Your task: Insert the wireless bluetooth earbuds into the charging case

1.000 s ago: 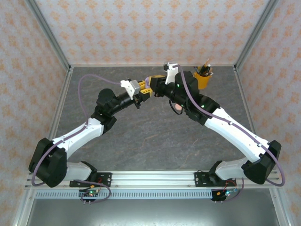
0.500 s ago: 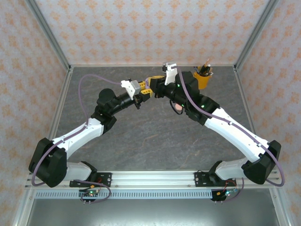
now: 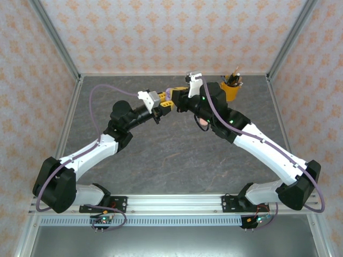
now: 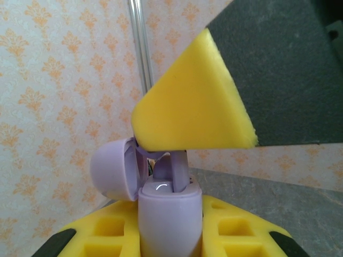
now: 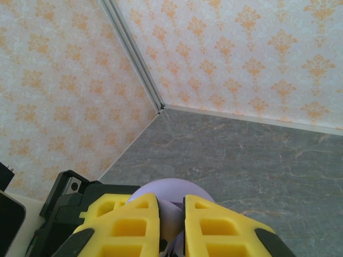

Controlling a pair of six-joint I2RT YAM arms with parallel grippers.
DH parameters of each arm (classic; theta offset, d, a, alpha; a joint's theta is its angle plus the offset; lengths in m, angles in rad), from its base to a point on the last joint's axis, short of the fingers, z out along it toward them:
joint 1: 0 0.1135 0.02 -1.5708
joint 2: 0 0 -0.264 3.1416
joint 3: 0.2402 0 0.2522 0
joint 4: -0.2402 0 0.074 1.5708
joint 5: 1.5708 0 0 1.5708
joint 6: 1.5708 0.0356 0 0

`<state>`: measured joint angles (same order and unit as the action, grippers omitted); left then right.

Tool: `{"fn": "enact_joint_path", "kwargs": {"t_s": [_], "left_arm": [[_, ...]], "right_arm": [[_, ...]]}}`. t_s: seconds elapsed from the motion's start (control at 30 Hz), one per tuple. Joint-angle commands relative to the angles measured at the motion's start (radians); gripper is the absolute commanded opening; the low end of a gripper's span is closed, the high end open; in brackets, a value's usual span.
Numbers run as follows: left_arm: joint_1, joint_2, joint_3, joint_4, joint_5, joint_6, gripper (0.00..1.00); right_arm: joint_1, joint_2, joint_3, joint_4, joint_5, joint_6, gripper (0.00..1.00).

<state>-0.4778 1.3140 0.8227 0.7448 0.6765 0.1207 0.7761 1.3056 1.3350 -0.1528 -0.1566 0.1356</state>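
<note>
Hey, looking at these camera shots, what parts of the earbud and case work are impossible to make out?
- Right wrist view: what the right gripper pinches, cut off by the bottom edge.
- Left wrist view: the top of the lilac earbud, hidden behind the right gripper's yellow finger; its lower end, hidden inside the lilac case.
- Top view: a pink object, mostly under the right arm and too small to identify.

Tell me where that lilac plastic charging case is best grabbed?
Grip the lilac plastic charging case by its rounded lower body, from its base, as the left gripper does: its hinged lid hangs open to one side, and the top must stay free for the lilac earbud.
</note>
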Motion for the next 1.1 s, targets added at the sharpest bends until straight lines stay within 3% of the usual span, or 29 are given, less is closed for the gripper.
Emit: {"fn": "enact_joint_path", "kwargs": {"t_s": [0.0, 0.33, 0.53, 0.73, 1.07], "left_arm": [[-0.006, -0.007, 0.038, 0.045, 0.017, -0.013, 0.00], [-0.007, -0.010, 0.038, 0.046, 0.018, -0.013, 0.00], [-0.007, -0.010, 0.039, 0.045, 0.015, -0.013, 0.00], [-0.006, -0.006, 0.036, 0.047, 0.014, -0.013, 0.00], [-0.006, 0.001, 0.024, 0.056, 0.009, -0.015, 0.00]], "right_arm": [[0.005, -0.016, -0.016, -0.025, 0.005, -0.016, 0.14], [0.005, 0.037, 0.038, -0.100, -0.170, -0.077, 0.14], [0.005, 0.067, 0.067, -0.145, -0.195, -0.086, 0.15], [0.005, 0.048, 0.077, -0.142, -0.151, -0.072, 0.38], [-0.008, -0.021, 0.127, -0.133, -0.089, -0.017, 0.57]]}}
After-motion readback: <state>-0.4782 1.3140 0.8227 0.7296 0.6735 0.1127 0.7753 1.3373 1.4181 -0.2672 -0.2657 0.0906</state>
